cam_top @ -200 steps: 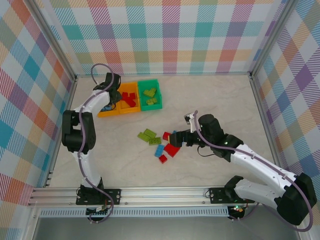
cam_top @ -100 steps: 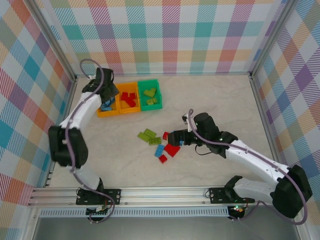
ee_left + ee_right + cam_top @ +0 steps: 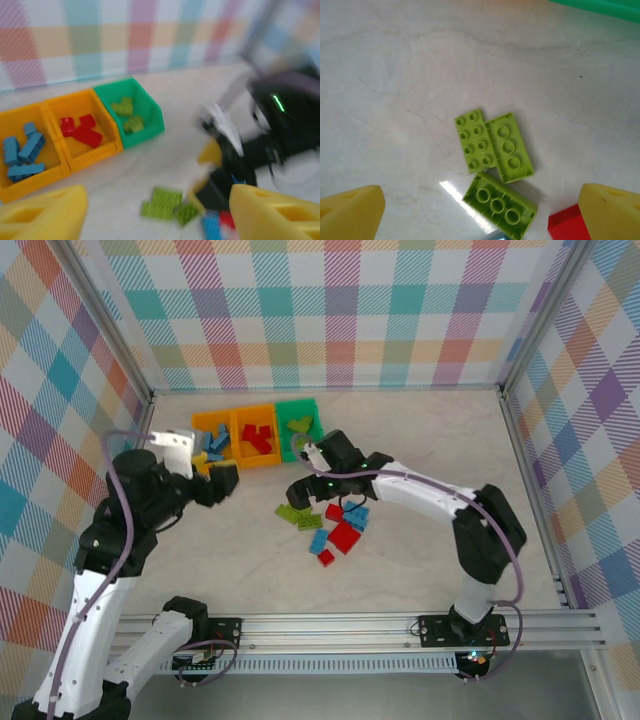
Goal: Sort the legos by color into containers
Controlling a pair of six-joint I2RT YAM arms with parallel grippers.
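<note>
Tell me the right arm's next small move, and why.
Probably lower the right gripper, jaws wide open, onto the lime green bricks lying loose just below it and close on one. They likely belong in the green bin, which already holds lime pieces.

Lab robot cell: plaid walls point(image 3: 340, 310), aluminium rail point(image 3: 330, 628).

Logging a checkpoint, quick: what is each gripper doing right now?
Left gripper: open, nothing between its fingers.
Right gripper: open, empty, above the lime green legos on the table.
</note>
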